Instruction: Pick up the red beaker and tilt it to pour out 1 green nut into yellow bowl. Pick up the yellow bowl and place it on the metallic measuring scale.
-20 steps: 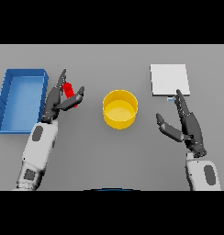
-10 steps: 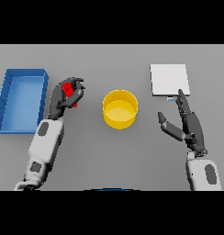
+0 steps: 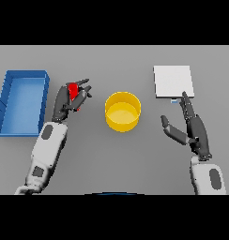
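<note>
Red beaker (image 3: 73, 89) sits in the left hand (image 3: 68, 99), fingers curled round it, toward the tabletop's left edge beside the blue bin (image 3: 21, 103). Step in hand: grasp secured. Next: carry it over the yellow bowl (image 3: 122, 111) at mid-tabletop and tilt. Right hand (image 3: 193, 129) idle, fingers straight.

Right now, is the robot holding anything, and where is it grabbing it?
Yes. The left hand is curled round the red beaker, gripping its sides. The right hand is open and holds nothing.
</note>
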Action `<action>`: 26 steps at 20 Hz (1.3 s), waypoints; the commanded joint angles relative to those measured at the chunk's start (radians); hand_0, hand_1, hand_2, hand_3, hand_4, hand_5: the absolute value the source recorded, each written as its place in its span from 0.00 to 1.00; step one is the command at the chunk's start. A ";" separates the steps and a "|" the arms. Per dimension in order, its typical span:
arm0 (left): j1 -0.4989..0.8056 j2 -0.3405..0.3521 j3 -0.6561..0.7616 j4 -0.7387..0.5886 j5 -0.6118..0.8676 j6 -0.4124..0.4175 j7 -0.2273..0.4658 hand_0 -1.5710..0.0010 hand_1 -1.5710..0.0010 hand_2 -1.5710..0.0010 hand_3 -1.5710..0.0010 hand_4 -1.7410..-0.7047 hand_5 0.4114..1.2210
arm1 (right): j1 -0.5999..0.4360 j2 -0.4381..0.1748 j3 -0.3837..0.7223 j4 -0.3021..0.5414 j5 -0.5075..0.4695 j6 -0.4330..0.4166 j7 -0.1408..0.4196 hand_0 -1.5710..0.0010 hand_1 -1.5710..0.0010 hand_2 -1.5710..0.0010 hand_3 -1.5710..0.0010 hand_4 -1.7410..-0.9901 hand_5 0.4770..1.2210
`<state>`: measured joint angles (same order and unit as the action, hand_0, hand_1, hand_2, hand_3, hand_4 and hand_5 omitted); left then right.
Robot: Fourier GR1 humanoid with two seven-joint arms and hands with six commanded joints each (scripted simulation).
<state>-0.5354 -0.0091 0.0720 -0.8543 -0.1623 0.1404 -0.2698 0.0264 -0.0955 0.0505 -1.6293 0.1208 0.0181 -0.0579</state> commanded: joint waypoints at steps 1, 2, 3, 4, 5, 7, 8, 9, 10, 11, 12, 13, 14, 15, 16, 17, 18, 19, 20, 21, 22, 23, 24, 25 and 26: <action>-0.009 0.003 0.005 -0.014 0.002 -0.002 0.014 0.03 0.04 0.04 0.07 0.22 0.97 | -0.009 0.004 0.003 0.001 0.001 -0.001 0.007 1.00 1.00 1.00 1.00 0.60 0.24; -0.020 0.007 0.012 -0.030 0.005 -0.002 0.027 0.03 0.03 0.03 0.05 0.23 0.98 | -0.012 0.004 0.000 0.006 -0.001 -0.001 0.007 1.00 1.00 1.00 1.00 0.60 0.24; -0.012 0.007 0.010 -0.061 0.004 -0.007 0.036 0.02 0.02 0.02 0.04 0.23 0.98 | -0.004 0.006 -0.001 0.022 0.001 0.000 -0.005 1.00 1.00 1.00 1.00 0.60 0.24; -0.016 0.006 0.009 -0.076 -0.001 -0.006 0.053 0.02 0.02 0.02 0.03 0.23 0.98 | -0.003 0.012 0.005 0.017 0.005 -0.002 0.001 1.00 1.00 1.00 1.00 0.60 0.24; -0.015 0.016 0.006 -0.097 -0.007 -0.015 0.060 0.01 0.01 0.01 0.03 0.23 0.99 | 0.004 0.006 0.006 -0.002 0.006 -0.002 -0.012 1.00 1.00 1.00 1.00 0.60 0.25; -0.009 0.026 -0.023 -0.165 -0.042 -0.015 0.090 0.01 0.01 0.01 0.02 0.24 0.99 | 0.003 0.011 0.012 0.004 0.018 -0.009 -0.006 1.00 1.00 1.00 1.00 0.59 0.25; -0.011 0.036 -0.037 -0.191 -0.062 -0.019 0.113 0.01 0.01 0.01 0.01 0.24 0.99 | 0.000 0.002 0.001 0.005 0.010 -0.006 -0.009 1.00 1.00 1.00 1.00 0.60 0.25; -0.006 0.050 -0.053 -0.219 -0.084 -0.025 0.141 0.01 0.01 0.01 0.01 0.19 0.97 | -0.003 -0.001 0.002 0.009 0.007 0.001 -0.016 1.00 1.00 1.00 1.00 0.61 0.25; -0.016 0.067 -0.079 -0.244 -0.123 -0.023 0.185 0.00 0.00 0.00 0.01 0.15 0.95 | -0.005 -0.003 0.006 0.008 0.006 0.008 -0.019 1.00 1.00 1.00 1.00 0.61 0.25; -0.021 0.075 -0.098 -0.260 -0.146 -0.029 0.213 0.00 0.00 0.00 0.01 0.12 0.94 | -0.009 -0.006 0.003 0.013 0.005 0.010 -0.017 1.00 1.00 1.00 1.00 0.62 0.25; -0.024 0.080 -0.111 -0.270 -0.163 -0.035 0.234 0.00 0.00 0.00 0.01 0.12 0.94 | 0.000 -0.004 0.011 0.011 0.012 0.012 -0.027 1.00 1.00 1.00 1.00 0.62 0.26; -0.026 0.083 -0.121 -0.274 -0.177 -0.039 0.249 0.00 0.00 0.00 0.01 0.12 0.93 | -0.003 -0.006 0.008 0.002 0.012 0.008 -0.022 1.00 1.00 1.00 1.00 0.62 0.26; -0.029 0.085 -0.129 -0.276 -0.189 -0.041 0.258 0.00 0.00 0.00 0.01 0.12 0.92 | 0.003 0.004 0.010 0.010 0.010 0.006 -0.016 1.00 1.00 1.00 1.00 0.62 0.27; -0.032 0.086 -0.135 -0.275 -0.199 -0.043 0.264 0.00 0.00 0.00 0.01 0.12 0.91 | 0.007 0.006 0.015 0.007 0.017 0.003 -0.020 1.00 1.00 1.00 1.00 0.62 0.27; -0.034 0.090 -0.138 -0.279 -0.205 -0.049 0.262 0.00 0.00 0.00 0.01 0.12 0.90 | 0.000 0.009 0.017 0.009 0.021 0.000 -0.007 1.00 1.00 1.00 1.00 0.62 0.27; -0.037 0.091 -0.162 -0.290 -0.234 -0.051 0.280 0.00 0.00 0.00 0.01 0.10 0.89 | 0.001 0.003 0.013 0.008 0.018 0.001 -0.011 1.00 1.00 1.00 1.00 0.62 0.28; -0.048 0.104 -0.187 -0.299 -0.269 -0.058 0.295 0.00 0.00 0.00 0.00 0.08 0.88 | -0.002 0.006 0.012 0.008 0.017 0.001 -0.005 1.00 1.00 1.00 1.00 0.62 0.28; -0.076 0.113 -0.214 -0.280 -0.309 -0.067 0.324 0.00 0.00 0.00 0.00 0.06 0.88 | -0.001 0.011 0.012 0.003 0.011 0.001 -0.007 1.00 1.00 1.00 1.00 0.62 0.28; -0.086 0.134 -0.245 -0.280 -0.351 -0.083 0.331 0.00 0.00 0.00 0.00 0.05 0.88 | 0.007 0.016 0.015 -0.005 0.008 0.001 -0.005 1.00 1.00 1.00 1.00 0.62 0.28; -0.114 0.154 -0.275 -0.269 -0.398 -0.097 0.348 0.00 0.00 0.00 0.00 0.04 0.88 | 0.002 0.017 0.012 0.002 0.012 -0.005 0.009 1.00 1.00 1.00 1.00 0.63 0.28; -0.135 0.169 -0.306 -0.265 -0.437 -0.116 0.354 0.00 0.00 0.00 0.00 0.03 0.89 | 0.010 0.007 0.010 -0.004 0.012 0.000 0.003 1.00 1.00 1.00 1.00 0.62 0.28; -0.150 0.191 -0.337 -0.258 -0.476 -0.140 0.355 0.00 0.00 0.00 0.00 0.03 0.89 | 0.007 0.008 0.010 -0.007 0.014 -0.004 0.006 1.00 1.00 1.00 1.00 0.61 0.29; -0.175 0.199 -0.366 -0.248 -0.513 -0.160 0.376 0.00 0.00 0.00 0.00 0.02 0.91 | 0.012 0.005 0.011 -0.017 0.016 -0.004 -0.005 1.00 1.00 1.00 1.00 0.61 0.29; -0.196 0.211 -0.396 -0.243 -0.548 -0.192 0.390 0.00 0.00 0.00 0.00 0.02 0.92 | 0.019 0.013 0.020 -0.013 0.021 -0.002 -0.008 1.00 1.00 1.00 1.00 0.60 0.29; -0.216 0.216 -0.424 -0.227 -0.575 -0.222 0.396 0.00 0.00 0.00 0.00 0.01 0.94 | 0.015 0.008 0.017 -0.009 0.025 -0.003 -0.001 1.00 1.00 1.00 1.00 0.60 0.29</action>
<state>-0.7518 0.2065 -0.3522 -1.0818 -0.7370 -0.0815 0.1266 0.0411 -0.0880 0.0677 -1.6386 0.1460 0.0143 -0.0577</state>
